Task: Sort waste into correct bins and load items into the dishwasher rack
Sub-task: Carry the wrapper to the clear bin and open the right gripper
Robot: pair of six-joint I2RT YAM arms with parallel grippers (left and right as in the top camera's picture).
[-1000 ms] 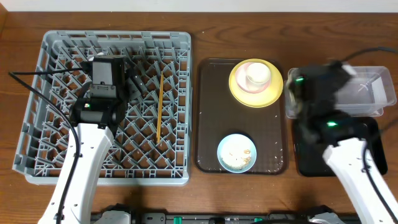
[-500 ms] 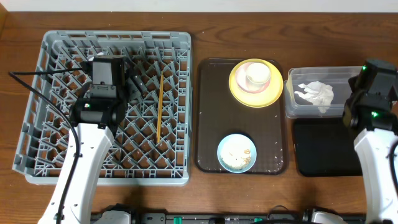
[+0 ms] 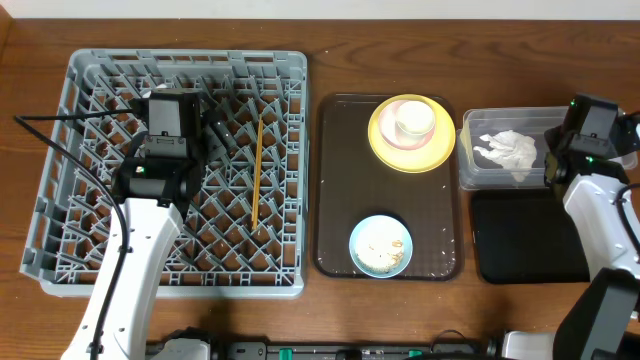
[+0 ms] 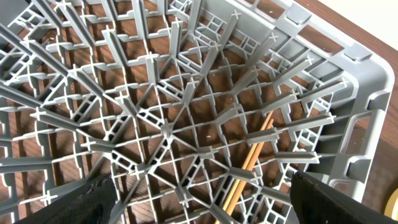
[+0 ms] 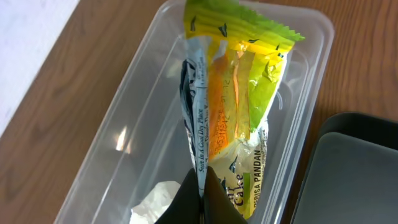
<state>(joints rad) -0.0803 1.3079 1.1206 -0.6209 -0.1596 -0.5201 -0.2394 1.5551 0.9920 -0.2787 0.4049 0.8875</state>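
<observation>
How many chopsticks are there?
2. Both chopsticks lie side by side among the pegs of the grey rack. From overhead they look almost like one stick. None seem hidden elsewhere.

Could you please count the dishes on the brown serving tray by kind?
Plates: 1, the yellow plate
Bowls: 2, the cream bowl and the light blue bowl
Cups: 1, the white cup
Total: 4

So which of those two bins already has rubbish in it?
The clear plastic tub: a crumpled white napkin lies inside, while the black tray looks bare.
</observation>
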